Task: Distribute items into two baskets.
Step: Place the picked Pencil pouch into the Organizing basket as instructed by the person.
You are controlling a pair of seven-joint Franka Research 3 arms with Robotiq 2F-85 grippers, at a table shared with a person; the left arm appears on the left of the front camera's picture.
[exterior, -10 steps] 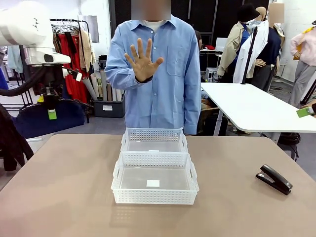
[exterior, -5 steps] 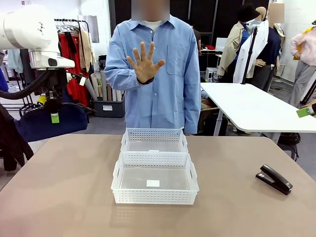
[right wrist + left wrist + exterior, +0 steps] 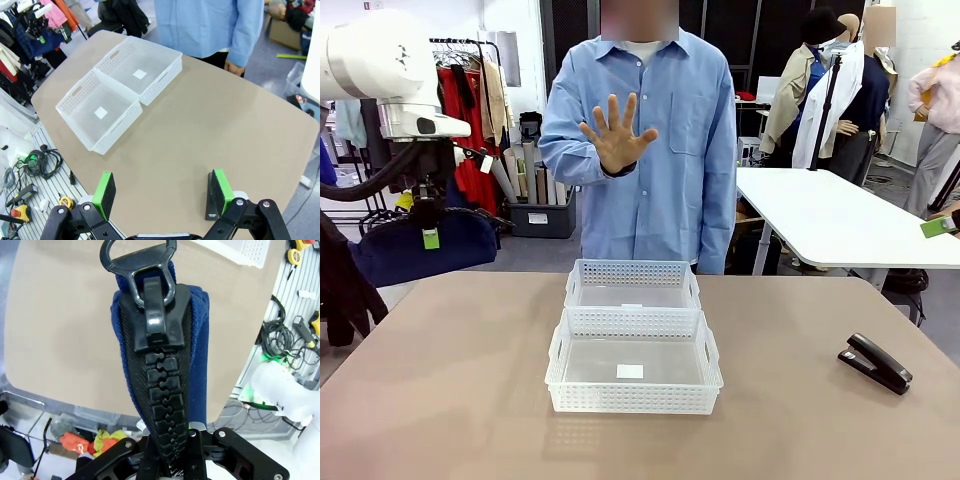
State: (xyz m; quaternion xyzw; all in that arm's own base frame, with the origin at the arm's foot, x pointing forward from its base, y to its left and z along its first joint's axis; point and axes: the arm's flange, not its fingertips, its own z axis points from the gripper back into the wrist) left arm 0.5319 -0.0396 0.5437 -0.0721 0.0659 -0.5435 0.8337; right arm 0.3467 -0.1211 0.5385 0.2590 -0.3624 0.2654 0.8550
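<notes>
Two baskets, the near basket [image 3: 634,398] and the far basket [image 3: 632,272], sit touching long side to long side. Both are well below and to the side of the left gripper [image 3: 428,236]. That gripper hangs beyond the table's edge, pinching the pouch [image 3: 415,255]. It is held high, I judge, so the pouch can clear the rims on the way over. The stapler [image 3: 876,362] lies far across the table from this gripper. The person's hand [image 3: 617,133] is raised, palm open, beyond the baskets. It may be a signal, but its meaning I cannot tell.

In the left wrist view, the jaws are pressed together on the middle of the pouch's zipped edge. The pouch lies crosswise to the fingers with the zip pull [image 3: 150,285] at its far tip. The table is far beneath, and a basket corner shows past that tip.

In the right wrist view, the right gripper [image 3: 162,192] is spread wide and empty, high over the table. The baskets lie well ahead and off to one side. A dark block against one pad's inner side may be the stapler; I cannot tell.
</notes>
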